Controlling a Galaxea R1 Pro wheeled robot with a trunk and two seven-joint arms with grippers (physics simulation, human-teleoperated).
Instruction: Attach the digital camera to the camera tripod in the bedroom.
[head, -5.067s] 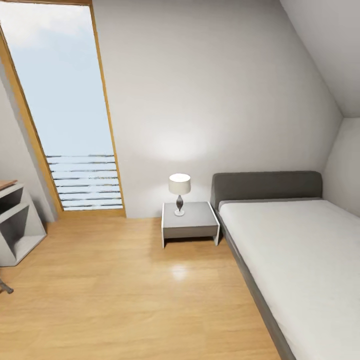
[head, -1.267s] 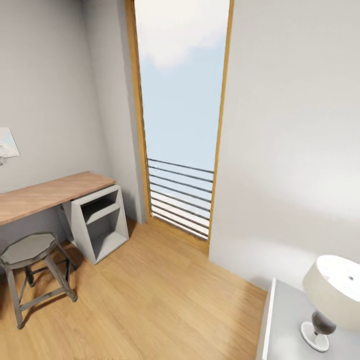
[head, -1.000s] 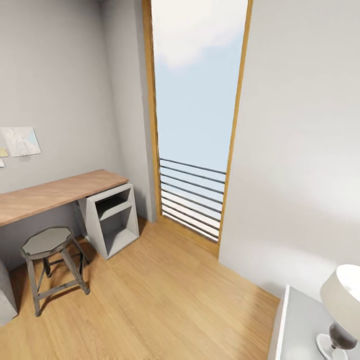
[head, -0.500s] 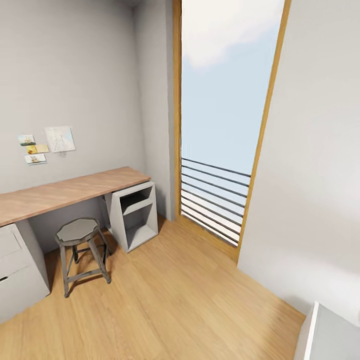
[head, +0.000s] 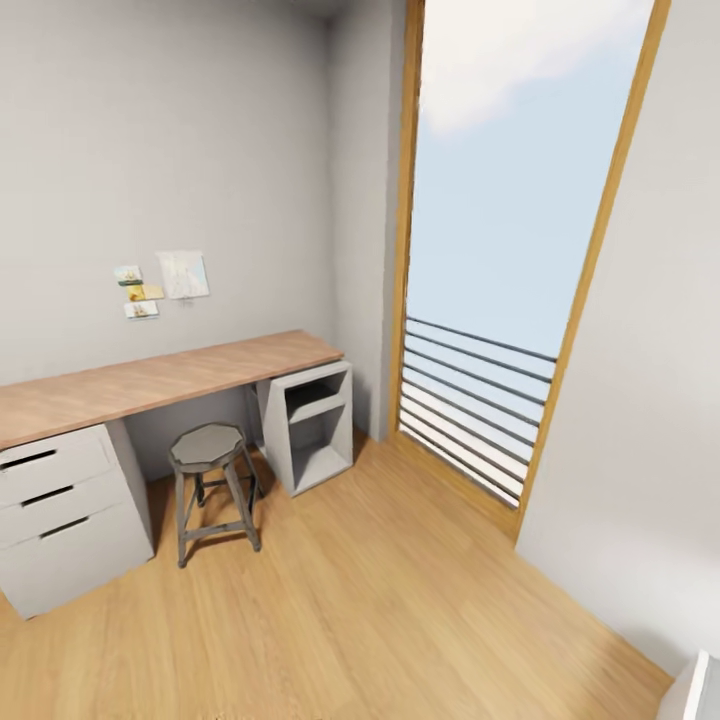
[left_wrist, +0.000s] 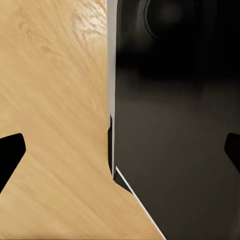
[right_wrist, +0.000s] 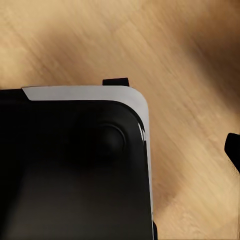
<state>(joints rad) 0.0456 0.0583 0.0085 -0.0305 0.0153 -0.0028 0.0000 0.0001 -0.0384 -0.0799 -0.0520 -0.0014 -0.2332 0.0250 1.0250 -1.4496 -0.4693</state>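
Observation:
The digital camera and the camera tripod are out of view. The head view looks into a bedroom corner with light grey walls and a wood plank floor (head: 350, 600). My left gripper (left_wrist: 120, 160) is open, its black fingertips (left_wrist: 10, 155) far apart at the frame's edges with nothing between them. It hangs over the floor and my own black base (left_wrist: 175, 125). My right gripper (right_wrist: 120, 155) also stands open and empty, with one fingertip (right_wrist: 234, 150) visible beside the base (right_wrist: 70, 170).
A long wooden desk (head: 150, 380) runs along the left wall, on white drawers (head: 60, 500) and an open white shelf unit (head: 310, 425). A grey octagonal stool (head: 207, 447) stands before it. A tall window (head: 510, 250) with railing bars (head: 470, 400) is ahead. A white nightstand corner (head: 700, 690) is bottom right.
The camera has swung left. The bed, nightstand and lamp slid out to the right, and the desk, stool and drawers came into view. Nothing in the room itself moved.

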